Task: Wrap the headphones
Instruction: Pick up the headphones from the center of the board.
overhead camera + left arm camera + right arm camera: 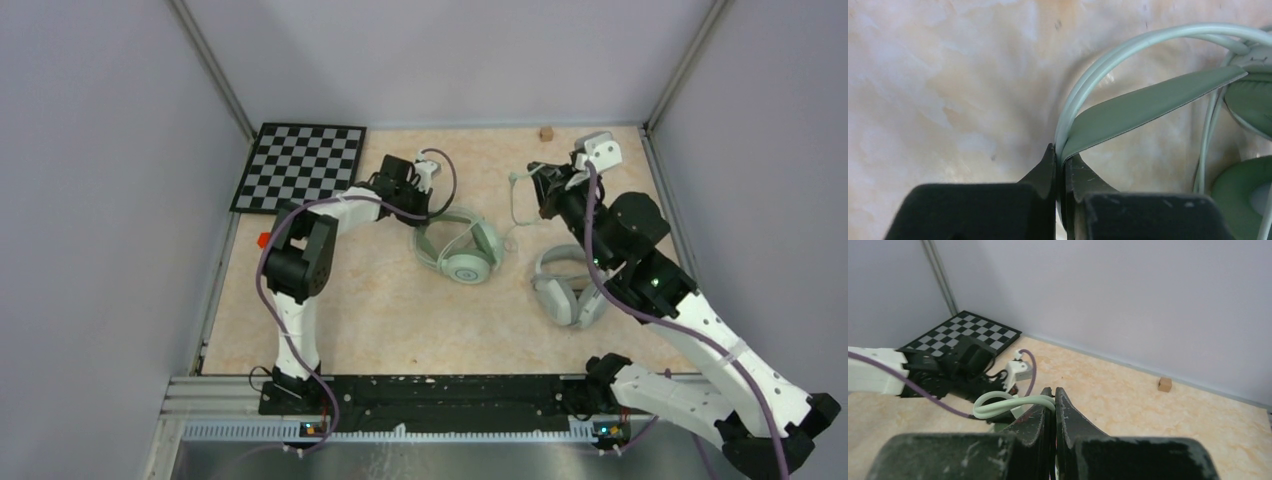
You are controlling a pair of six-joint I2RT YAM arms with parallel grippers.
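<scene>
On the pale marbled desk (380, 320), near its middle, the mint-green over-ear headset with round cups (462, 247) lies flat. The white angular-cupped headset (563, 287) rests just to its right, partly under your right arm, with nothing gripping it.

Your left end effector (1062, 154) is clenched on the green headset's headband, pinching the twin wire hoops and the flat strap together. Your right end effector (1053, 394) is clenched on the thin pale-green cable (998, 406), holding a loop of it up off the desk beyond the cups.

Expect the headset to be light and likely to skate on this smooth surface, so the headband grip is your anchor. The hoops look springy and the strap soft, so neither will resist much twisting. The cable looks limp and slick and will probably slide through closed jaws if you pull hard. Take it a short way from the cup and keep the tension gentle where it enters the cup, which is probably the weakest point.
</scene>
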